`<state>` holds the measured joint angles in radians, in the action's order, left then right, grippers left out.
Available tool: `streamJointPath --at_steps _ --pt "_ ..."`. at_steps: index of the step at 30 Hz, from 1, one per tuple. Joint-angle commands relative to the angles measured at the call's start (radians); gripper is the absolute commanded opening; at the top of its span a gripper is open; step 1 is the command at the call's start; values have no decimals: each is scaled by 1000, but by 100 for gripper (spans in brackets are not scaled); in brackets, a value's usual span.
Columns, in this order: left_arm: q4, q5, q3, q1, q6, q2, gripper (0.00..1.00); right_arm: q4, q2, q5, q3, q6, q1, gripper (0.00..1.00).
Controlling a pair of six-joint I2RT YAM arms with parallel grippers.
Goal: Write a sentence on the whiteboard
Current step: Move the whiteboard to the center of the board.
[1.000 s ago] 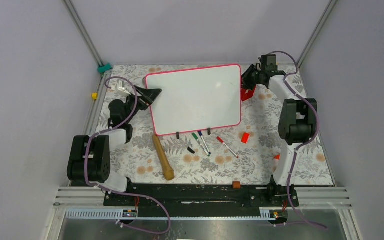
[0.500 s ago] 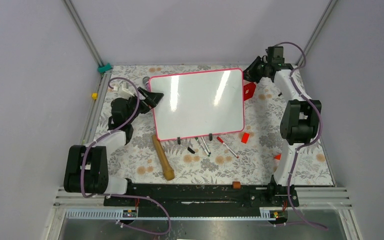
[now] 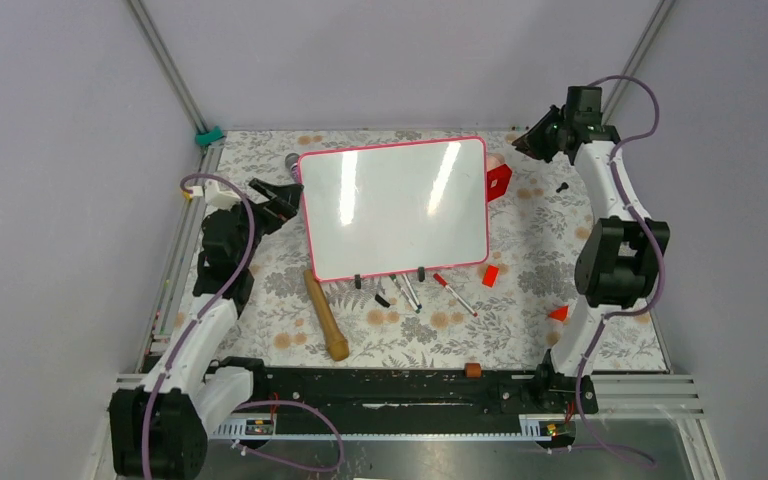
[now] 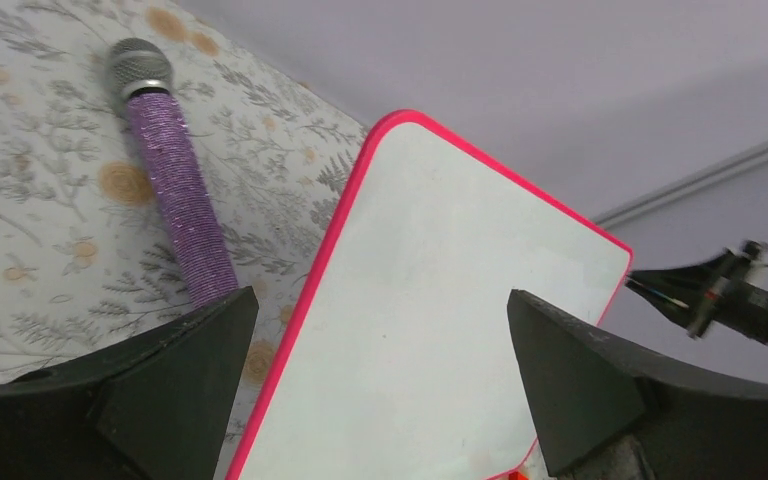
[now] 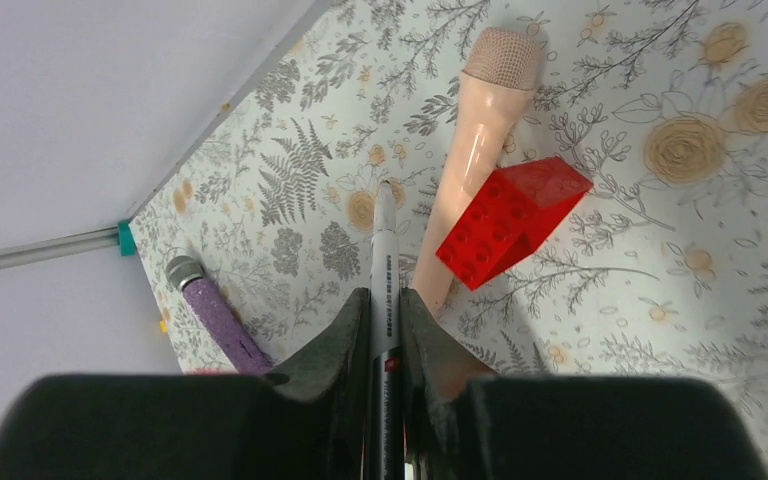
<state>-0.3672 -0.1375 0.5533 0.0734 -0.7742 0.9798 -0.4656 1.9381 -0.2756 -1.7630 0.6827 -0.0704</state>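
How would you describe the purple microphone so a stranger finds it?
Find the whiteboard with the pink-red frame. The purple microphone lies by its far left corner. Unlike the peach microphone beside the red brick, it has a grey head.

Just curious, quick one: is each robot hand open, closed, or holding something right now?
Left hand: open, holding nothing.
Right hand: closed on a marker.
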Motion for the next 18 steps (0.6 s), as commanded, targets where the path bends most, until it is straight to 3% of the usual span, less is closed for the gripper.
streamJointPath --at_steps 1,5,11,15,18 --pt "262 116 67 0 27 -88 99 1 -207 100 50 -30 12 0" --pt "473 46 173 0 85 -73 99 -24 -337 151 99 -69 58 0" --pt "709 -55 342 -1 311 -38 99 -94 -483 345 98 -202 332 0" --pt "735 -82 369 -1 363 -49 99 -181 -480 513 47 -275 526 0" --pt "716 -89 389 -2 342 -26 99 -249 -471 745 37 -195 632 0"
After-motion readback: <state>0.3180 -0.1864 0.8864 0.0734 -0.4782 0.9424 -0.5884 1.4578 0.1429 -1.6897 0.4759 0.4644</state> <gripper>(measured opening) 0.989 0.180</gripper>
